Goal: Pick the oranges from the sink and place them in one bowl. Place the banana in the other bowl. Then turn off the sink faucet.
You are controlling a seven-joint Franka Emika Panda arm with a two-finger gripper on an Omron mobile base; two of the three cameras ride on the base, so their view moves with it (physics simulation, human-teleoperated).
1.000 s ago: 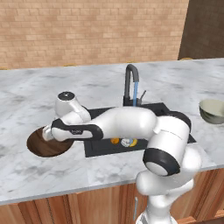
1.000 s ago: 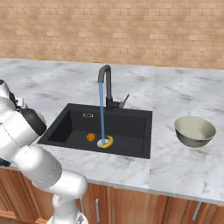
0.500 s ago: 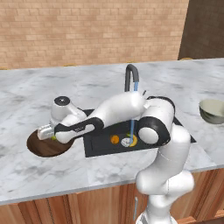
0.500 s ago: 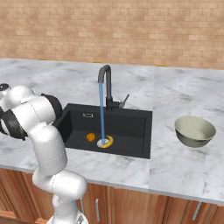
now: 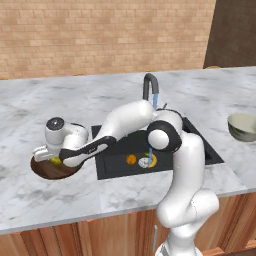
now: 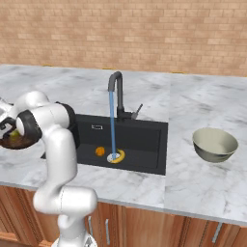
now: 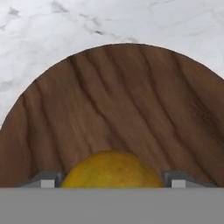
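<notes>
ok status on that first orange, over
Hand over wooden bowl, fingers astride yellow-green orange. Bright orange, banana in sink. Faucet running.

A: Bright, even light all over; the marble counter (image 5: pixel 100 105) shows no glare, and the brick wall (image 6: pixel 144 34) is evenly lit.

B: Shadows?

A: Soft, faint ones. The black sink (image 6: pixel 140 140) is the darkest area. Under the tool (image 5: pixel 50 159) the wooden bowl (image 7: pixel 122 105) shades slightly toward its edges.

B: Sharpness?

A: The base views are a bit soft, with no edge bending. The hand view's wood grain looks sharp, and the yellow-green orange (image 7: pixel 111 169) just by the tool is clear.
</notes>
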